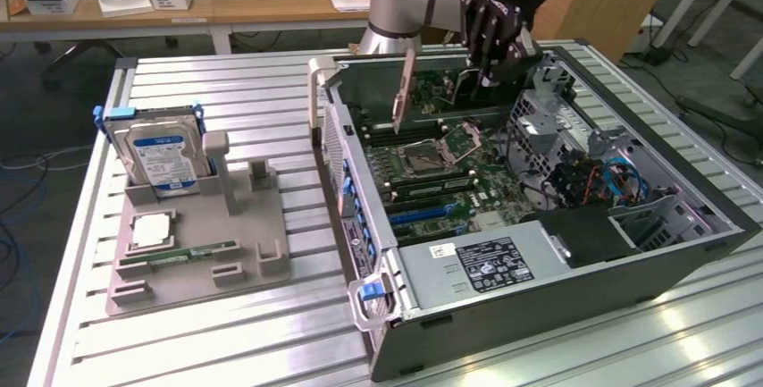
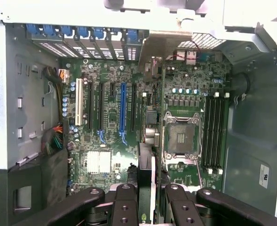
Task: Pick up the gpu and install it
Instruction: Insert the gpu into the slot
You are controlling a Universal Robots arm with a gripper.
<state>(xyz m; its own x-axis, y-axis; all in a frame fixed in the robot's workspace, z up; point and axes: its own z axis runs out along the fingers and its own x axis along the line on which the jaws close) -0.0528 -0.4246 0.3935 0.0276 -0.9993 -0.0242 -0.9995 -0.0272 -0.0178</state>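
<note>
In the exterior view my gripper [image 1: 485,72] hangs over the open computer case [image 1: 667,253] and is shut on the gpu [image 1: 408,83]. The thin card stands on edge above the motherboard [image 1: 441,172], near the case's back wall. From the wrist view the gpu [image 2: 152,174] appears edge-on between my black fingers [image 2: 126,205], with its silver end bracket [image 2: 159,47] reaching toward the rear slot covers. My gripper [image 2: 151,200] holds the card above the board, beside the blue expansion slot [image 2: 122,113] and the bare processor socket [image 2: 180,139]. The card is clear of any slot.
A grey fixture tray [image 1: 203,226] on the slatted table at the exterior view's left holds a blue-labelled hard drive [image 1: 167,150], a small green memory stick [image 1: 191,253] and a square chip [image 1: 153,229]. Cables and drive bays [image 1: 608,181] crowd the case's right part. A desk [image 1: 179,7] stands behind.
</note>
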